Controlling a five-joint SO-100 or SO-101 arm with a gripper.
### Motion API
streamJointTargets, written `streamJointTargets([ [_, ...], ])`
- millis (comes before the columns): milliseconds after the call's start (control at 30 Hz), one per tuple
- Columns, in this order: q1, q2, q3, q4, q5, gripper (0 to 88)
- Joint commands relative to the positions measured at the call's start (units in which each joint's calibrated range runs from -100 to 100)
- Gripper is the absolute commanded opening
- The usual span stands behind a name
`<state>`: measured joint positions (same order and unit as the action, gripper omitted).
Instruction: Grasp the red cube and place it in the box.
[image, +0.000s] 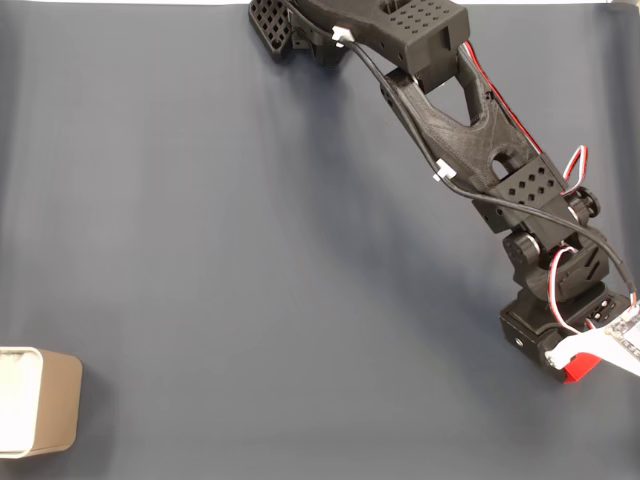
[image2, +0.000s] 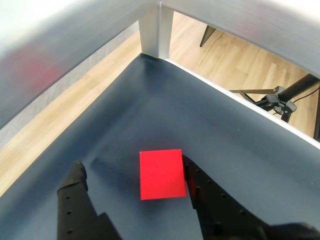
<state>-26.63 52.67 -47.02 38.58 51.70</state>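
Red cube (image2: 161, 174) w/ sharp edges betw. spread black jaws (image2: 132, 169), maybe touching right finger (image2: 200, 185), matte dark mat (image2: 210, 130).

Dark blue-grey table mat (image: 220, 250); aluminium frame post (image2: 156, 31) at table corner; light wooden floor (image2: 235, 60); black tripod (image2: 280, 97) on floor.
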Motion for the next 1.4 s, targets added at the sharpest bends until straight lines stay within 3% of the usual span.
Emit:
streamJointTargets([
  [0, -0.3, -2.8, -0.2, -0.7, -0.1, 41.5],
  [600, 0.9, -6.5, 4.9, -1.6, -0.6, 38.3],
  [1033, 1.1, -8.6, 5.7, -1.8, 0.0, 11.5],
  [1367, 1.4, -12.5, 10.2, -1.6, 1.4, 0.0],
])
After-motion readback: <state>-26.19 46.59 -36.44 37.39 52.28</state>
